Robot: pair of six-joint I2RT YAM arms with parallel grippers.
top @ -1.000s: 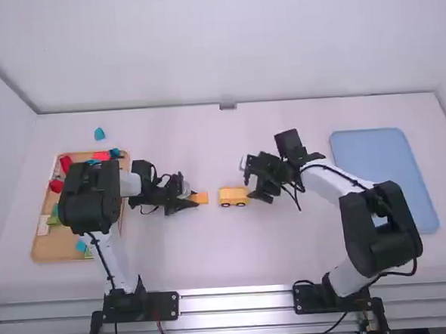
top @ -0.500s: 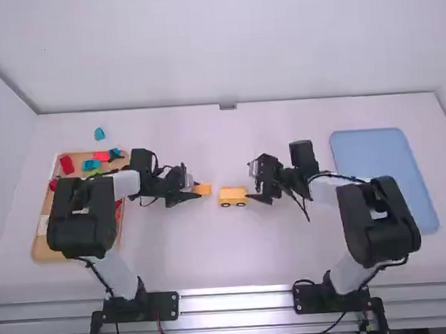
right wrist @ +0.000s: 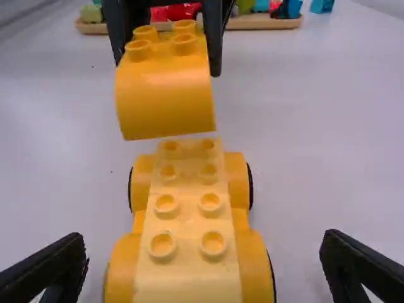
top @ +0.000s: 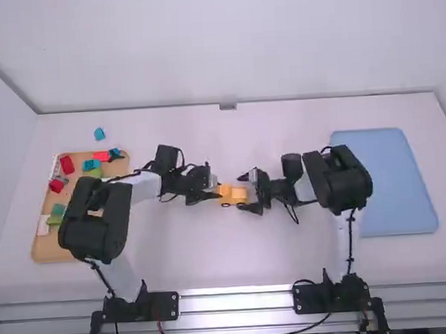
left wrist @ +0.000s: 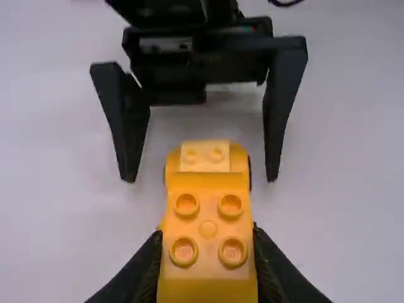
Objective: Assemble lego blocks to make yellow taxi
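Note:
The left gripper [top: 213, 189] is at the left end of the yellow car base [top: 241, 198]. Seen from its own wrist, the left gripper [left wrist: 207, 252] is shut on a yellow block with studs [left wrist: 208, 211]. In the right wrist view that curved yellow block [right wrist: 165, 88] hangs above the far end of the studded, wheeled base [right wrist: 189, 233]. The right gripper [top: 247, 192] stands at the base's right end. Its fingers are wide apart on either side of the base in its wrist view, where the right gripper [right wrist: 205, 259] is open and holds nothing.
A wooden tray [top: 54, 253] with red, green and blue blocks lies at the left. One blue block [top: 99, 134] sits on the table behind it. A blue tray [top: 394, 179] lies at the right, partly under the right arm.
The left gripper has carried its yellow block rightward, over the base's left part. The right gripper has moved left, around the base's right end. The base has stayed about where it was.

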